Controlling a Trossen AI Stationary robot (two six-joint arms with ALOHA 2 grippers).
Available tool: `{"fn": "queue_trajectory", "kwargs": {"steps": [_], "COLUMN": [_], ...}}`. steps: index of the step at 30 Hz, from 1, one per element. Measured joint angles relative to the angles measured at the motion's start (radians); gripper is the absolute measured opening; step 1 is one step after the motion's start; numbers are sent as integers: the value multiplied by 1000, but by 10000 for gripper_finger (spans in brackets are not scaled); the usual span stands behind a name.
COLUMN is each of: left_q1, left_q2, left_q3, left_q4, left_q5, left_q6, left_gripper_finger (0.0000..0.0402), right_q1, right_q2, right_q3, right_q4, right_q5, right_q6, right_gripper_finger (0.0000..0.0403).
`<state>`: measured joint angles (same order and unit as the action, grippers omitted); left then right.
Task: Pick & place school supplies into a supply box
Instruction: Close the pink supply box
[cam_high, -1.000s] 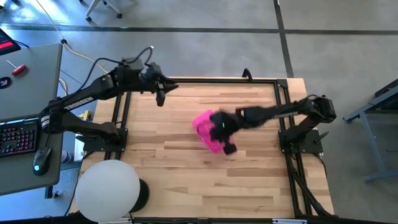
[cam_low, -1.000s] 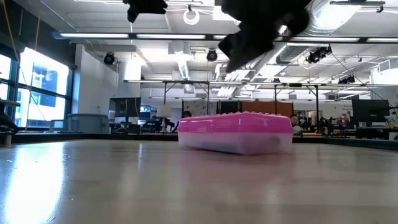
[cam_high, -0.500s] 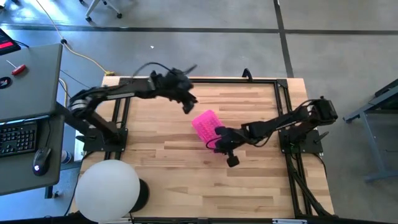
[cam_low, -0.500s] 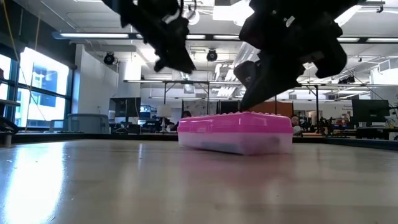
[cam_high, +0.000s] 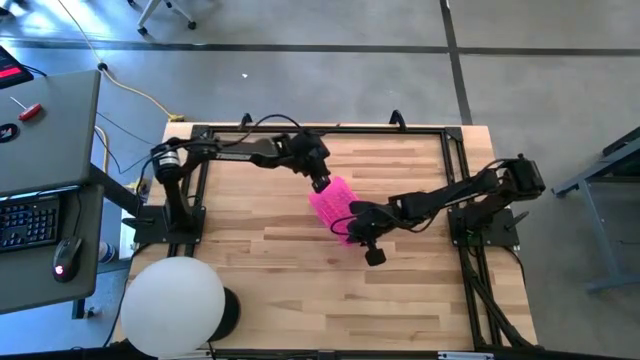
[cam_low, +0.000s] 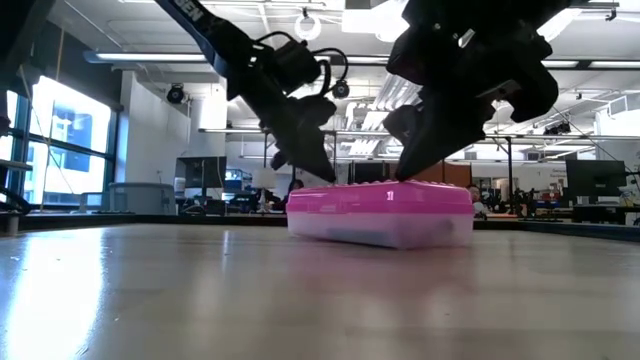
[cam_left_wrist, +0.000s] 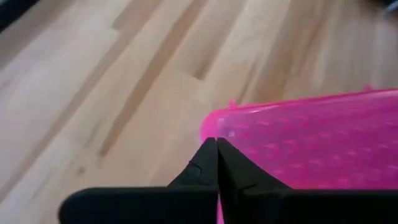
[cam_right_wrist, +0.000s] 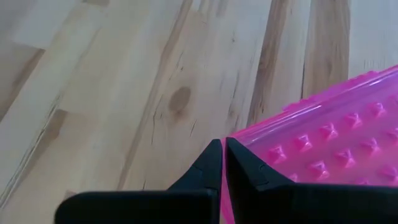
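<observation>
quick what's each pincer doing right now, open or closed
Left pincer: closed, tips at the pink box lid's edge, holding nothing.
Right pincer: closed, at the lid's opposite end.

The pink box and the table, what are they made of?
The supply box looks plastic: a glossy, bumpy pink lid over a cloudy see-through base. The table looks like pale wood planks, with grain and a knot showing.

The floor (cam_high: 300, 25) was grey and smooth, with dark lines across it. A grey side table (cam_high: 45, 120) held a keyboard (cam_high: 28, 220) and a mouse (cam_high: 62, 258). A big white ball-shaped lamp (cam_high: 172, 305) sat near the wooden desk (cam_high: 260, 290). Bright windows (cam_low: 55, 140) glowed, and long lights (cam_low: 150, 57) hung from the ceiling.
</observation>
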<state>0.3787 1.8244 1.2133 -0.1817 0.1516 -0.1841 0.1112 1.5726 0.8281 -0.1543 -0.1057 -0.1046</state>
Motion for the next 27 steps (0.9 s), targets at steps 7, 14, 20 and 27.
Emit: {"fn": "queue_trajectory", "kwargs": {"steps": [7,14,20,27], "left_q1": [-59,-123,-166,-191], "left_q2": [12,8,5,7], "left_q3": [2,5,6,5], "left_q4": [-65,-135,-176,-155], "left_q5": [-31,-119,-134,-160], "left_q6": [-4,-12,-70,-118], "left_gripper_finger": [21,32,33,16], "right_q1": [1,3,13,13], "right_q2": [-3,-80,-177,-188], "right_q3": [4,-1,-7,-26], "right_q4": [-106,-217,-388,-413], "right_q5": [74,132,270,352], "right_q6": [2,19,35,97], "right_gripper_finger": [0,0,0,0]}}
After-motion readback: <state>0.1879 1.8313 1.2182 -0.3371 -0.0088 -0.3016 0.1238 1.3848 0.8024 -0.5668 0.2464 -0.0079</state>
